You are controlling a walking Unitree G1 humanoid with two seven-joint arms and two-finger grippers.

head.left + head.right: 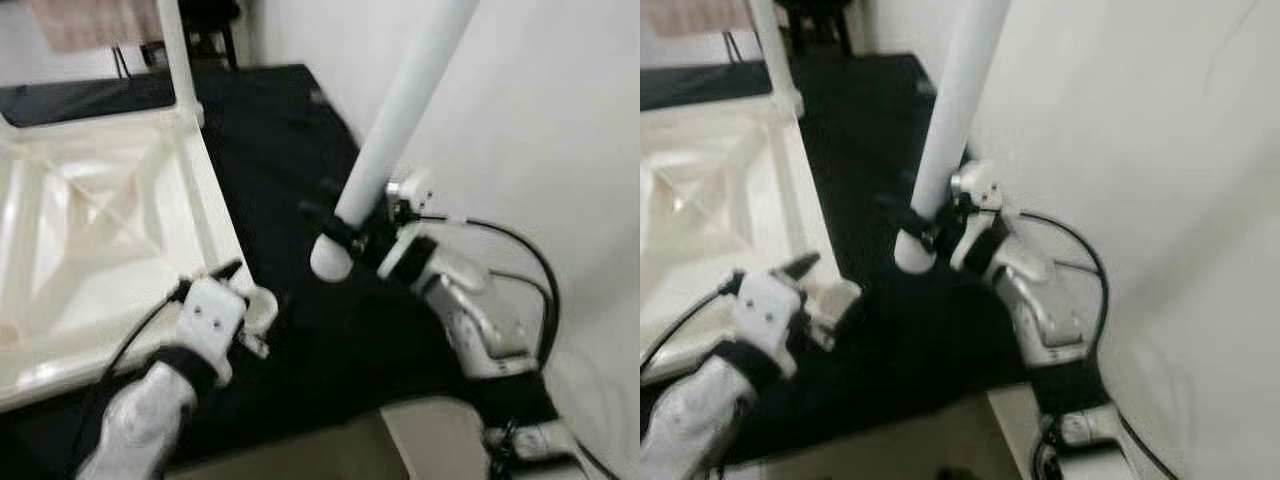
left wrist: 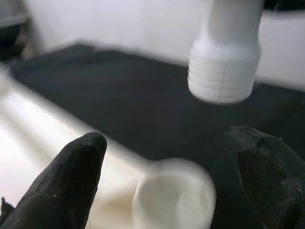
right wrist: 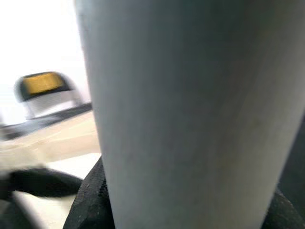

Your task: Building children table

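Both eye views are soft and slightly motion-blurred under diffuse indoor light. The pale wall (image 1: 560,130) is washed out, and the white tabletop (image 1: 90,230) glares, losing its rib detail. The dark mat (image 1: 300,170) shows little texture. In the left wrist view the tabletop and its corner socket are defocused. The right wrist view is overexposed behind the blurred leg (image 3: 190,114).
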